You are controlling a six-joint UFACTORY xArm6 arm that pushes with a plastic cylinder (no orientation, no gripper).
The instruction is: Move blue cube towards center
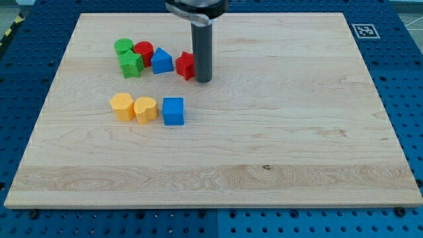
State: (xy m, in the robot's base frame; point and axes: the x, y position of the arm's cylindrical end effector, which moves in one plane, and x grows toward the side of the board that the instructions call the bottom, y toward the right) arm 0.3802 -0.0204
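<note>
Pale wood board, smooth; blue cube matt plastic.

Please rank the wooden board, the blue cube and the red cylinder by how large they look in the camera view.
1. The wooden board, by far the largest.
2. The blue cube.
3. The red cylinder, which looks slightly smaller; it lies farther toward the view's top and is partly hidden by neighbouring blocks, so this ranking is unsure.

Eight blocks lie on the counter: two green, two red, two blue, two yellow.
</note>
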